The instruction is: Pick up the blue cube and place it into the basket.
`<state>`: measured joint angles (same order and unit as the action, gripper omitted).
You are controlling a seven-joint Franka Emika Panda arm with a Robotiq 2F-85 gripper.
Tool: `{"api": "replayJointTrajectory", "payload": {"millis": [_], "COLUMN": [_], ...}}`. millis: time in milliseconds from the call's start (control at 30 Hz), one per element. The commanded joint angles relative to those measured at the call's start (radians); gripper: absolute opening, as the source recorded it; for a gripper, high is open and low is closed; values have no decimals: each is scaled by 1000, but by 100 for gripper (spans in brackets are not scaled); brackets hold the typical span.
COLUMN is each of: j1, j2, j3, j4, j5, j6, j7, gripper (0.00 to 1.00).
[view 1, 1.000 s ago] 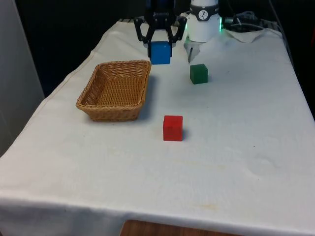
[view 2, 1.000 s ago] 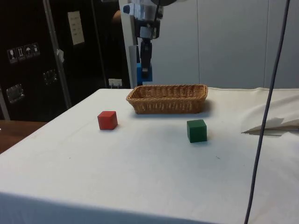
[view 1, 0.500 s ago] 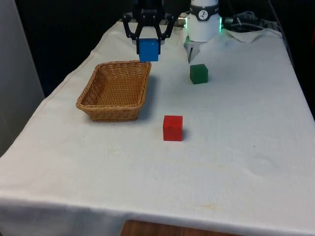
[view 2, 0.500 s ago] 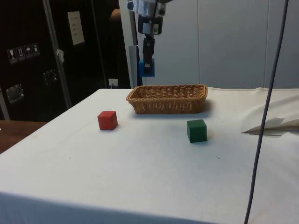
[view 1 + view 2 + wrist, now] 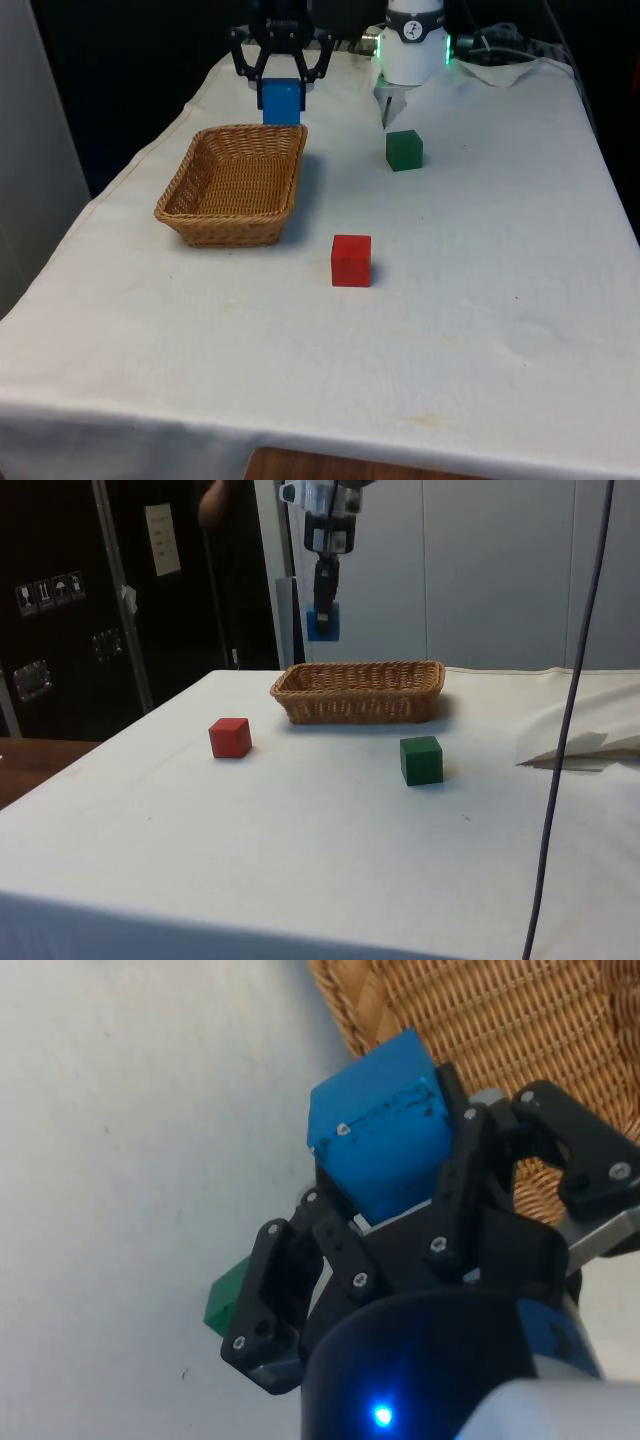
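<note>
Above the basket's [image 5: 235, 185] right rim, fingers [image 5: 243, 62] pinch the blue cube [image 5: 281, 100] aloft.

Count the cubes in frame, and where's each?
3. Blue cube held in the claw above the basket's right rim; green cube and red cube on the cloth.
</note>
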<state>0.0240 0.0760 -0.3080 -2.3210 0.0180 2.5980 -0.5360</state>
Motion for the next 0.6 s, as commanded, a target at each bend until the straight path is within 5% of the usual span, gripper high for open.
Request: {"api": "replayJointTrajectory", "payload": {"millis": [0,567], "j1": [-2,-3], "j2": [6,52], "j3": [-2,-39], "j4": [5,0], "j5": [2,3], "j6": [1,30], "j7": [4,38], "gripper": [2,2]}}
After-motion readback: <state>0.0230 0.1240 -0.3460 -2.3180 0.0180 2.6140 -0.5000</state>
